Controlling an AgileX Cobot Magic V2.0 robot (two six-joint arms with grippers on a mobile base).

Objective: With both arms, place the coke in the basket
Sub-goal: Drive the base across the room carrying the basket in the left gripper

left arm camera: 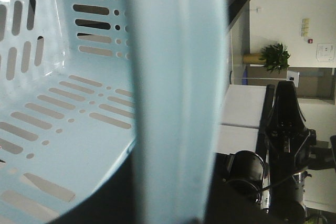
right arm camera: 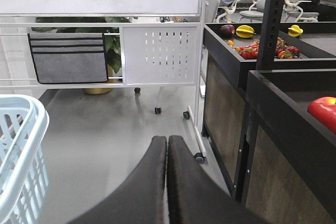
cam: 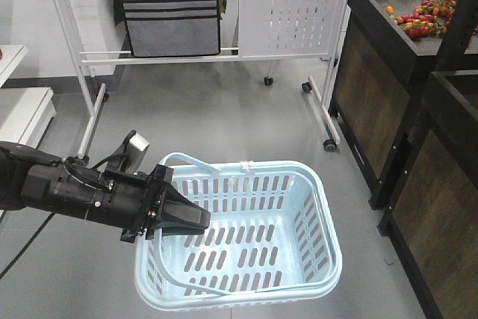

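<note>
Left fingers (cam: 187,218) clenched on basket (cam: 310,218) handle, right fingers (right arm camera: 181,182) pressed together, empty, beside basket rim

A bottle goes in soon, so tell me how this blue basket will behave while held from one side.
The basket is probably light: thin slotted plastic, empty. Held only at one side by the left hand, it will likely tilt or swing once loaded. Its thin loop handle looks flexible, so expect some give.

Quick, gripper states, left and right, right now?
Left gripper: jaws closed on the basket, apparently at its handle.
Right gripper: jaws closed, empty.
</note>
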